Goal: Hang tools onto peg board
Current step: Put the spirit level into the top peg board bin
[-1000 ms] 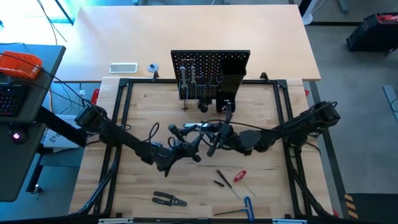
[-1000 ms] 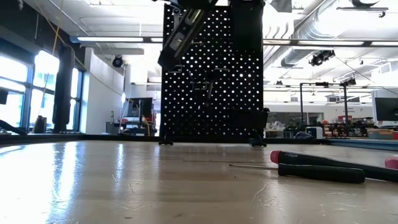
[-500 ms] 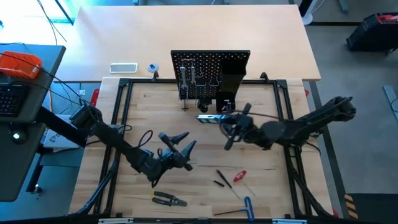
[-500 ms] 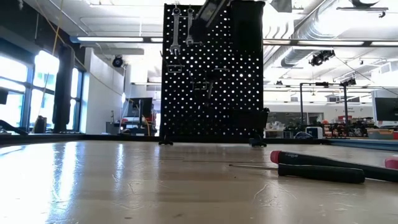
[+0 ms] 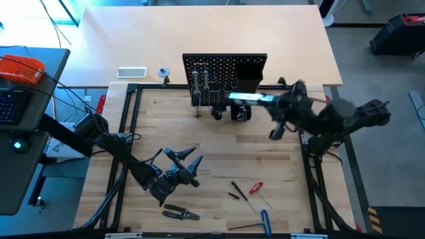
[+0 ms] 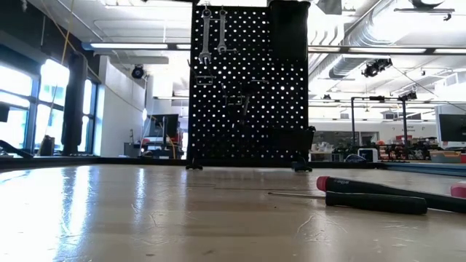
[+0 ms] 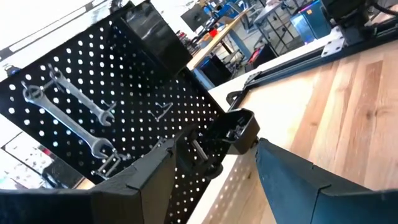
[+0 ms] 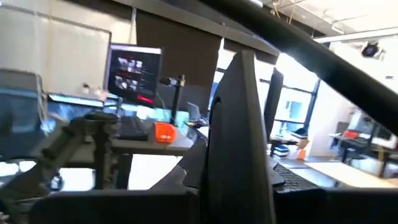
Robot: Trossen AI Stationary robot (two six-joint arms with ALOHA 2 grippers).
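The black peg board [image 5: 226, 72] stands upright at the table's far edge. Two silver wrenches [image 6: 206, 33] hang from hooks near its top, and the black box holder [image 6: 289, 29] is on its right side. My right gripper [image 5: 277, 105] is high beside the board's right end, shut on the level [image 5: 249, 98]. The level also shows as a dark bar in the right wrist view [image 8: 239, 124]. My left gripper [image 5: 182, 166] is open and empty over the table's middle left, facing the board [image 7: 112, 99]. My right gripper holds the level by its right end [image 5: 269, 99]. The level sticks out level toward the table's left, lifted clear, just in front of the top of the box holder. Blur hides the place of contact itself.
On the near part of the table lie black-handled pliers [image 5: 180, 212], a red-handled screwdriver [image 5: 255, 188], a dark screwdriver [image 5: 235, 190] and a blue-handled hex key [image 5: 265, 219]. A black clamp [image 7: 236, 127] sits low on the board. A black frame [image 5: 129, 119] borders the table.
My right gripper has carried the level from over the table's middle up and toward the far right, to the peg board's right end. The level has gone out of the low view's top. My left gripper has drawn back from the level toward the near left and down.
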